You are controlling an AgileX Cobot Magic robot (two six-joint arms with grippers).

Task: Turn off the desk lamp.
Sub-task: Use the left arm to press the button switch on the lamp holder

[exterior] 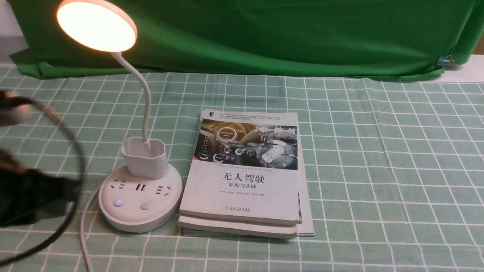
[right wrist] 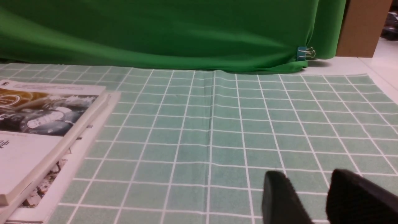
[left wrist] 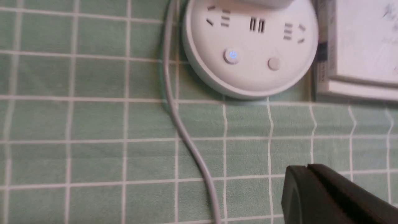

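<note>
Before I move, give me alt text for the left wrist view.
The desk lamp's round base shows a blue-lit power button beside a plain one; the left gripper, fingers together, hovers apart from it over green checked cloth.

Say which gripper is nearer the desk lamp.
Left. The left gripper hovers just short of the desk lamp; the right gripper is off beyond the books, on the robot's right.
</note>
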